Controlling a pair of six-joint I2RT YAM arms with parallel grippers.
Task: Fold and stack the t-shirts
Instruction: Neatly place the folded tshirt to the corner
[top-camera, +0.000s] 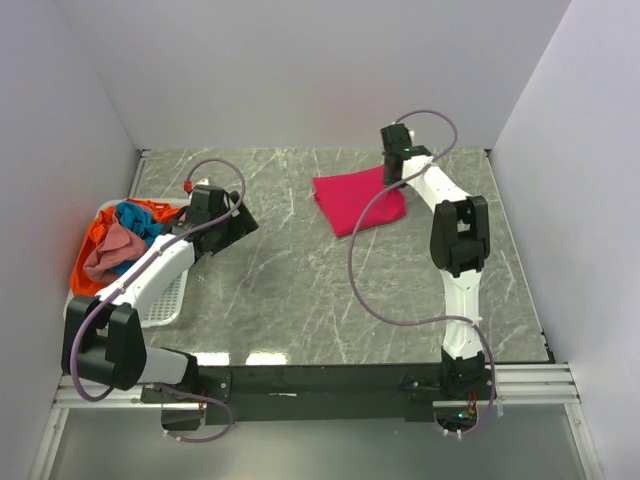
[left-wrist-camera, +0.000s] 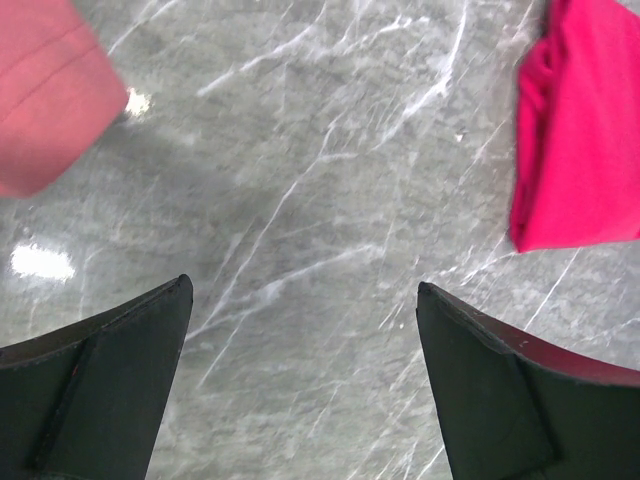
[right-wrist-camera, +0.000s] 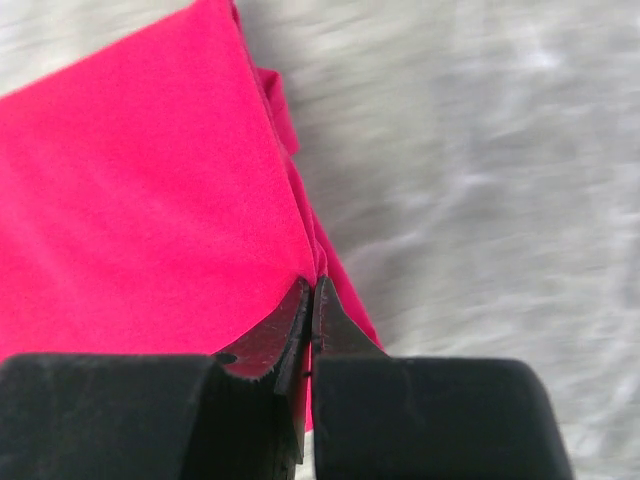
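Note:
A folded magenta-pink t-shirt (top-camera: 355, 200) lies on the grey marble table, back centre. My right gripper (top-camera: 393, 178) is at its far right edge; in the right wrist view the jaws (right-wrist-camera: 312, 285) are pressed together with the magenta cloth (right-wrist-camera: 150, 200) pinched at their tips. Orange (top-camera: 88, 262), teal-blue (top-camera: 135, 215) and dusty pink (top-camera: 110, 250) t-shirts lie heaped in the basket at the left. My left gripper (top-camera: 240, 222) is open and empty over bare table (left-wrist-camera: 303, 290), between the dusty pink cloth (left-wrist-camera: 40, 90) and the magenta shirt (left-wrist-camera: 580, 130).
The white slatted basket (top-camera: 170, 300) stands at the left table edge, under my left arm. White walls close in the left, back and right sides. A black rail with the arm bases runs along the near edge.

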